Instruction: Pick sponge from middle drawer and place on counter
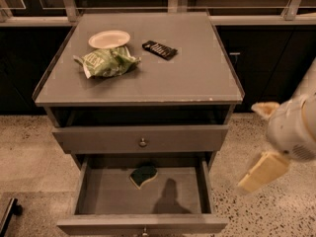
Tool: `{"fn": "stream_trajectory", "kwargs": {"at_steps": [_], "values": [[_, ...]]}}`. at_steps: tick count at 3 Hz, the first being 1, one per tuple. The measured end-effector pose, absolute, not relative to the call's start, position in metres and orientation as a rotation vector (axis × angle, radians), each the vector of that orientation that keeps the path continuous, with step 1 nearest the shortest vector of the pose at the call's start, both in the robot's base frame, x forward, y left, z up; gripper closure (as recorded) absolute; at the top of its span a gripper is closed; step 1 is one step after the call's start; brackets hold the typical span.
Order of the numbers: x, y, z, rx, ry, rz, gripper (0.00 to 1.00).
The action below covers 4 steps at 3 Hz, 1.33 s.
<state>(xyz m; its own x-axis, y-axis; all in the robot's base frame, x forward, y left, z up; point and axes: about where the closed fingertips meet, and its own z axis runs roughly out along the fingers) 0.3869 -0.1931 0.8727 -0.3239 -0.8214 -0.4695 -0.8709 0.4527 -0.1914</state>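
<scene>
Gripper (249, 147) at the right edge of the view, rounded white wrist (296, 130) behind it, two pale fingers (264, 171) spread wide apart, tips pointing left.

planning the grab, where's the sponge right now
The sponge lies in the open drawer, near its back wall, about mid-width, just below the knob. The gripper hangs right of the cabinet, outside the drawer.

single high view down on counter (197, 68) and middle drawer (106, 199), gripper (254, 143) at right edge
</scene>
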Motion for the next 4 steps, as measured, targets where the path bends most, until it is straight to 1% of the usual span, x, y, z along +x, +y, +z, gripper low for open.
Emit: {"fn": "stream_trajectory", "kwargs": {"at_steps": [1,2,3,4], "values": [[0.415,-0.180,0.804,-1.347,2.152,0.258,0.00],[0.438,-0.187,0.792,-1.286,2.134,0.235,0.00],[0.430,-0.190,0.765,-1.181,2.194,0.299,0.00],[0.422,-0.187,0.691,-1.033,2.242,0.441,0.00]]}}
